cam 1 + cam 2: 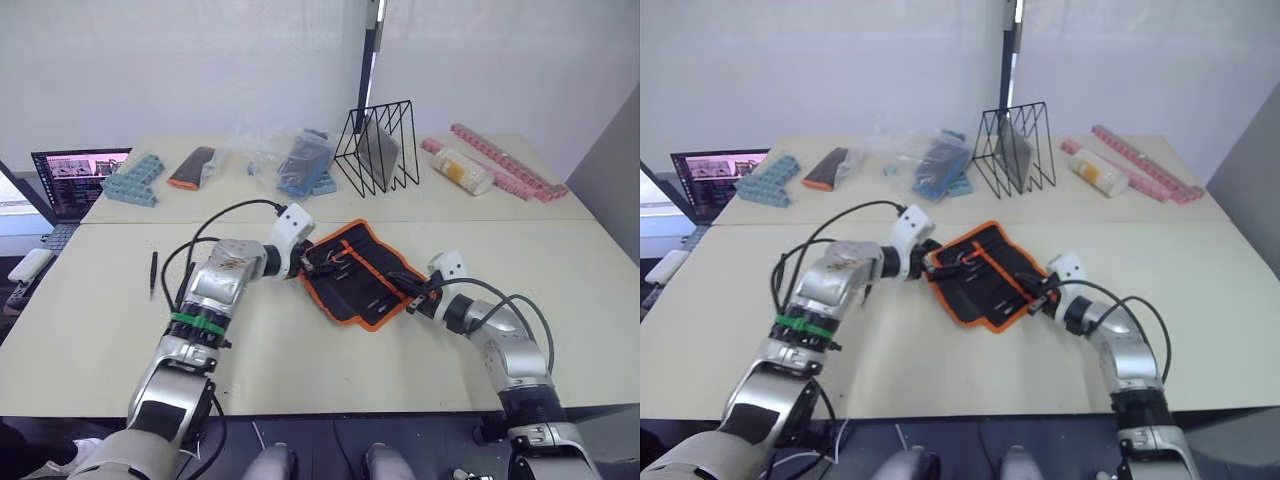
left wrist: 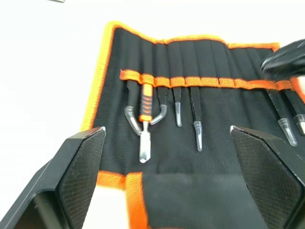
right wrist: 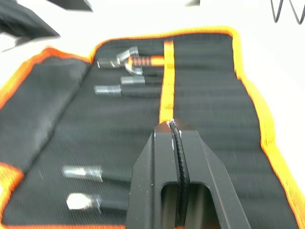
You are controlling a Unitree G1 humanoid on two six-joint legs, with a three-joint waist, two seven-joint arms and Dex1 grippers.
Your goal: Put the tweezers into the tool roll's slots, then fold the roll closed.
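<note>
On the table (image 1: 300,350), the open tool roll (image 1: 362,272) holds tweezers (image 2: 196,114); left end effector (image 2: 167,143) released, right end effector (image 3: 174,131) clenched.

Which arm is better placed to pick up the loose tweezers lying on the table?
Left, probably. The loose tweezers lie on the robot's left side, beside the left arm, and the left claw is open at the tool roll. The right claw is across the roll, shut.
</note>
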